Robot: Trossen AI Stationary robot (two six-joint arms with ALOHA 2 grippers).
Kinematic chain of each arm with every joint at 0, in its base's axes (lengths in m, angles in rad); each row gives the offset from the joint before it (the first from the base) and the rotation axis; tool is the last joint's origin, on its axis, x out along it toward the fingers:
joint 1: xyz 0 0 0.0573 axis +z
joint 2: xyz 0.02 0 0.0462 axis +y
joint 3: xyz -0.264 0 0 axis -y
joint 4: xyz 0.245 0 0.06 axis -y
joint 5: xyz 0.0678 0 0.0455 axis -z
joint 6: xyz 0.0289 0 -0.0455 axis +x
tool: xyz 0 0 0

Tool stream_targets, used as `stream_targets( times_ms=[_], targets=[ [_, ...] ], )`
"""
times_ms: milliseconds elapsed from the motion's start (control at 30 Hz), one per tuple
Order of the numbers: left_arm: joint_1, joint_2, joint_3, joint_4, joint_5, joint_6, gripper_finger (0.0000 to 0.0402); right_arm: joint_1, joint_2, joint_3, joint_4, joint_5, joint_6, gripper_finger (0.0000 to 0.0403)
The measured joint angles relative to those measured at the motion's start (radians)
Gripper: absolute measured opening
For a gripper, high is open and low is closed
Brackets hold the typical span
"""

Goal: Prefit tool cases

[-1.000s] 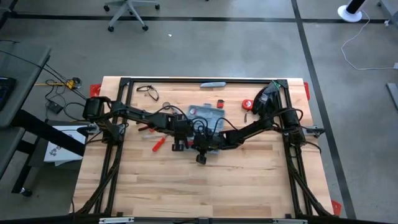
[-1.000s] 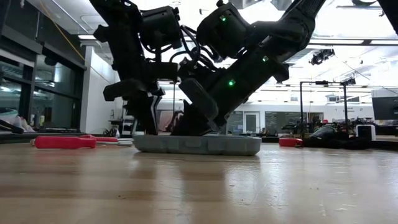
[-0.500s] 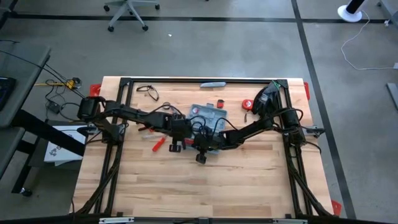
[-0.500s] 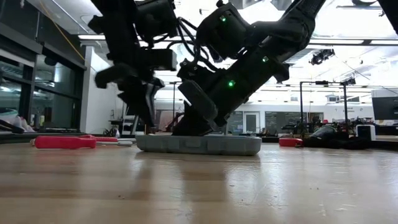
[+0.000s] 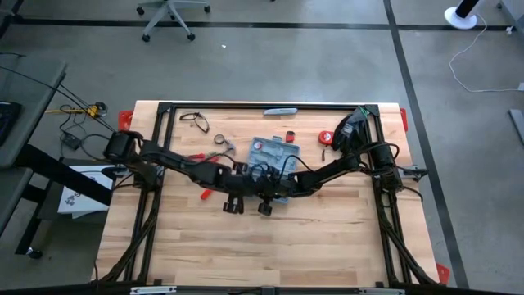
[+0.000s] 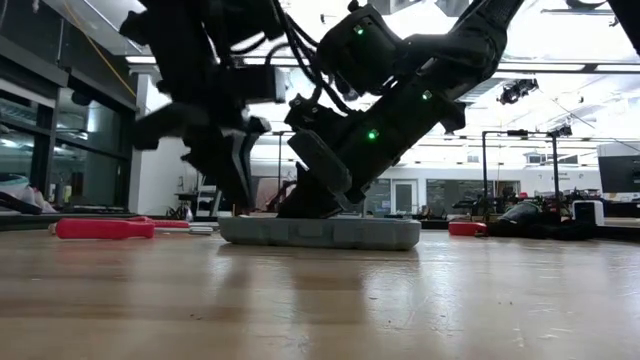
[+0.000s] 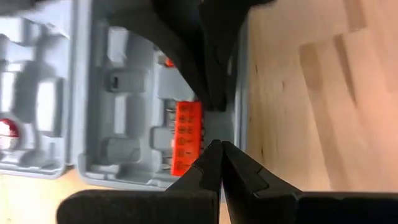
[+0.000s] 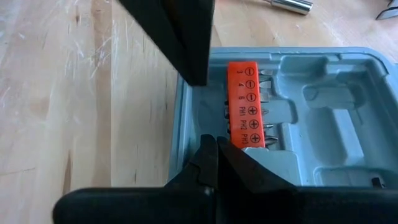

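Note:
The blue-grey tool case (image 5: pixel 274 152) lies open and flat on the wooden table, and the low view shows it as a low slab (image 6: pixel 320 232). An orange bit holder (image 8: pixel 244 102) sits in its moulded tray. Both arms meet over the case's near part. My left gripper (image 7: pixel 221 146) is shut, its tip over the case's side wall beside the bit holder; in the low view it stands at the case's left end (image 6: pixel 238 200). My right gripper (image 8: pixel 214 142) is shut at the case's rim by the bit holder's end. My left gripper hovers with shut fingers over the case's side wall (image 7: pixel 235 134), slanting down from above; whether it touches the wall I cannot tell. My right gripper's shut fingertips (image 6: pixel 305 205) come down aslant onto the case's rim (image 8: pixel 186 134) beside the orange holder. The case lies flat on the table under them.
A red-handled screwdriver (image 5: pixel 207 192) lies left of the case, with another red tool (image 5: pixel 196 157) farther back. A red tape measure (image 5: pixel 325 138), a slim grey bar (image 5: pixel 280 111), a metal socket (image 8: pixel 292 5) and black glasses (image 5: pixel 192 121) lie toward the far edge. The near half is bare wood.
My left gripper has swung toward the table's near edge, along the case's left end, staying shut. My right gripper has kept still on the case.

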Motion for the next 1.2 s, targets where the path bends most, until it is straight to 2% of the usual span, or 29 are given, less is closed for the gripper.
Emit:
stream_targets(
  times_ms=[567,967,1200],
  targets=[
    [-0.004,0.086,0.000,0.036,-0.033,-0.036,0.0000,0.000,-0.002,-0.004,-0.007,0.001,0.015,0.0000],
    [-0.040,0.122,-0.003,0.098,-0.149,-0.153,0.0000,0.000,-0.002,-0.005,-0.027,0.034,0.019,0.0000],
    [-0.042,0.123,-0.003,0.101,-0.170,-0.177,0.0000,0.000,-0.002,-0.005,-0.028,0.057,0.024,0.0000]
  ],
)
